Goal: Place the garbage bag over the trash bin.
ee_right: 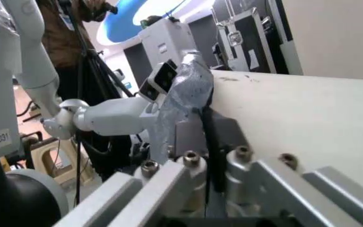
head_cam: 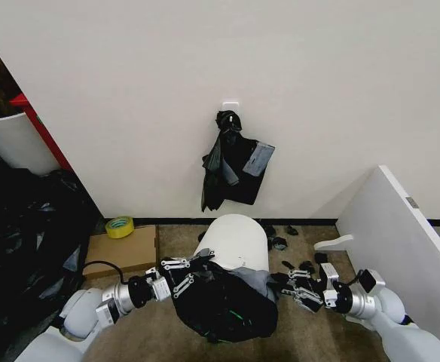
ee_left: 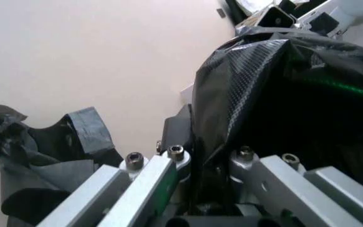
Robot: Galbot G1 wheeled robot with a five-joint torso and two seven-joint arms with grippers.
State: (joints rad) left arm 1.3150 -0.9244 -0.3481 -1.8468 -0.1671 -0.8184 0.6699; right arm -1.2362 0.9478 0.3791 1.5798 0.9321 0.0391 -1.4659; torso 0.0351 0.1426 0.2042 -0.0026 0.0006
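The white trash bin (head_cam: 236, 237) stands on the floor in front of me, below the wall. The black garbage bag (head_cam: 224, 305) is drawn over its near part, crinkled and glossy. My left gripper (head_cam: 184, 275) is shut on the bag's left edge; in the left wrist view the fingers (ee_left: 168, 163) pinch the black garbage bag (ee_left: 295, 94). My right gripper (head_cam: 291, 285) is shut on the bag's right edge, where the plastic stretches thin and grey. In the right wrist view, the right gripper (ee_right: 210, 156) holds the stretched garbage bag (ee_right: 185, 94) against the trash bin (ee_right: 307, 123).
A knotted bunch of black bags (head_cam: 231, 162) hangs from a wall hook above the bin. A heap of black plastic (head_cam: 24, 226) and a white tub with red edging (head_cam: 9, 139) fill the left. A cardboard box with yellow tape (head_cam: 120, 226) lies left, a white panel (head_cam: 401, 241) right.
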